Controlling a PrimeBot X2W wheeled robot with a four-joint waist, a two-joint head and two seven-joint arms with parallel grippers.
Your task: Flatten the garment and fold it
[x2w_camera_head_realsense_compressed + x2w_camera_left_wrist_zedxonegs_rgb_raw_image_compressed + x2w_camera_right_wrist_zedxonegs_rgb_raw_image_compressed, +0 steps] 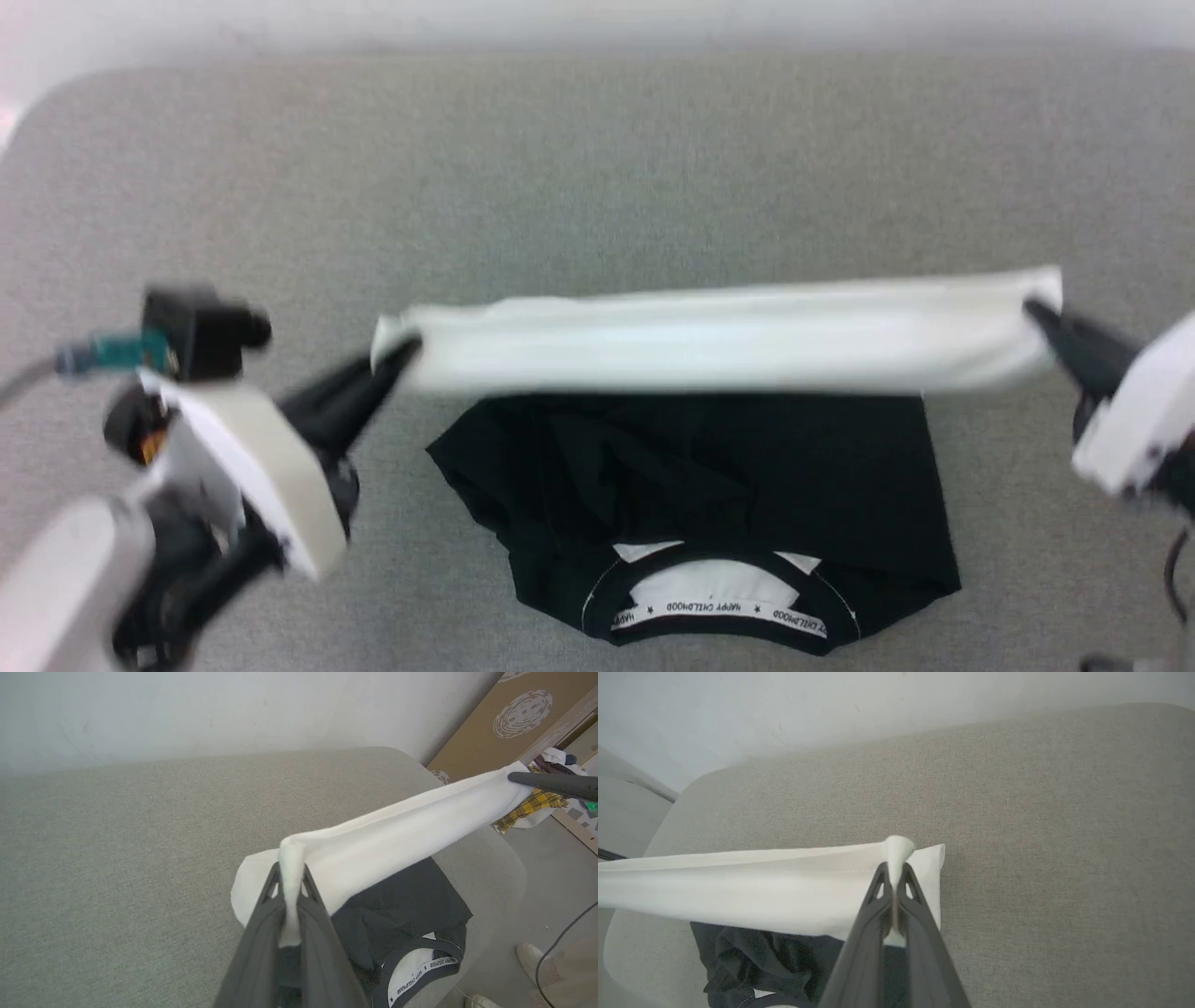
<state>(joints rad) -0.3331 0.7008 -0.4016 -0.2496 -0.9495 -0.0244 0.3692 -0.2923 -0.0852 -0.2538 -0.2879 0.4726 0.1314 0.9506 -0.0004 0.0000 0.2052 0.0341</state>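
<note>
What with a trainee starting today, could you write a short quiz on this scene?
1. True or false: the left tool and right tool are each shut on the shirt.
2. Which part lies on the grey surface nearest the robot? A) the raised white part B) the black collar C) a chest print
3. Fill in: the raised white edge runs ___ between the tools (taut or slack).

Key: 1 true; 2 B; 3 taut.
</note>
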